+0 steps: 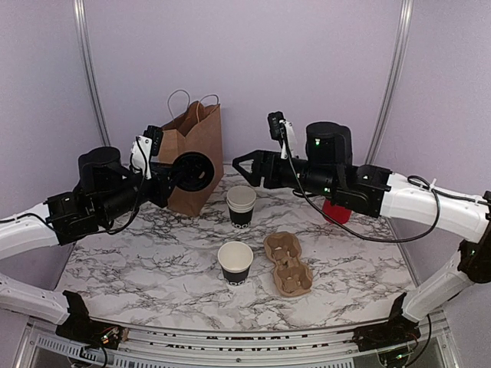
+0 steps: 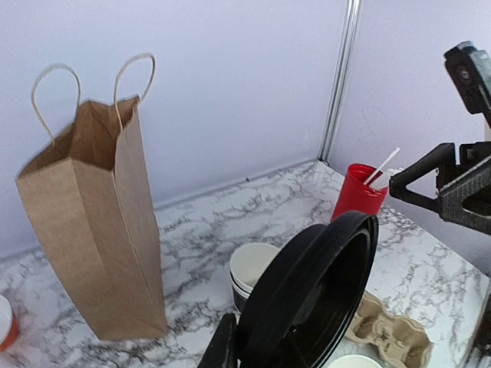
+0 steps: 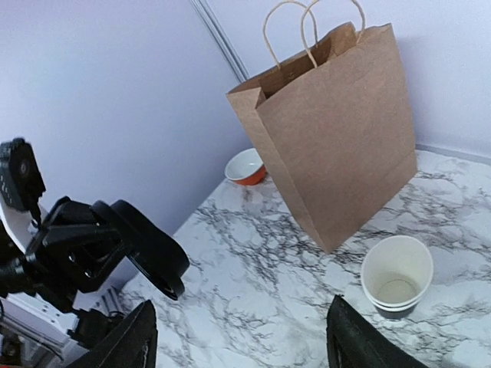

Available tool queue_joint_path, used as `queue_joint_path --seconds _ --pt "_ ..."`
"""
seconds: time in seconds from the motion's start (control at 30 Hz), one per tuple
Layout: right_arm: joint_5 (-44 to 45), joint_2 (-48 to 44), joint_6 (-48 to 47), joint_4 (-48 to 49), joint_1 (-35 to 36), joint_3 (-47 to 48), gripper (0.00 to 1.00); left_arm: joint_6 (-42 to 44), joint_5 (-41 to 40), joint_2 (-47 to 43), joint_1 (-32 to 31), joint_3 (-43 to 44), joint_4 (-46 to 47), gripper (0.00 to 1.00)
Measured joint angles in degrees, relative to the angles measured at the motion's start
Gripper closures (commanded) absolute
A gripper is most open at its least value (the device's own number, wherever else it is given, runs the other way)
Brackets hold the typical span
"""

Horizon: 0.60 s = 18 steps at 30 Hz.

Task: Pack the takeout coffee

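The marble table (image 1: 138, 261) carried everything, and the tallest thing on it was a brown paper bag (image 1: 201, 146), which stood upright with its mouth open near the back wall. In front of the arms lay a cardboard cup carrier (image 1: 288, 264), with no cup in it. Just left of it stood the small black paper cup (image 1: 235, 264), upright, white inside and without a cover. Its round black lid (image 1: 193, 172) was up in the air in front of the bag, tipped on edge and pinched at the rim by the left fingers (image 2: 222, 349), which were narrowed on it. The right fingers (image 3: 134, 345) were spread wide and held nothing; they pointed toward the lid but were apart from it, above a stack of white-rimmed black cups (image 1: 241, 205). A red cup (image 2: 354, 195) with a white stick stood further right, and a small orange bowl (image 3: 245, 166) sat beside the bag.
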Motion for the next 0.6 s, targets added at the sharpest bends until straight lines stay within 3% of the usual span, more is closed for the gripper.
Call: queue_joint_path --seconds 0.13,0.3,0.6 --pt "-10.3 -0.6 6.9 6.5 -3.5 -3.2 0.25 12.4 -12.0 -0.6 -8.4 -1.9 8.4 1.00" --pt "-21.3 0.9 15.6 14.1 -5.8 -4.9 0.25 28.7 -24.7 2.6 -14.4 -2.3 20.1 1.00" --pt "-28.7 1.0 27.6 24.1 -8.5 -9.9 0.23 60.3 -37.3 12.2 -19.8 -6.8 47.5 1.00"
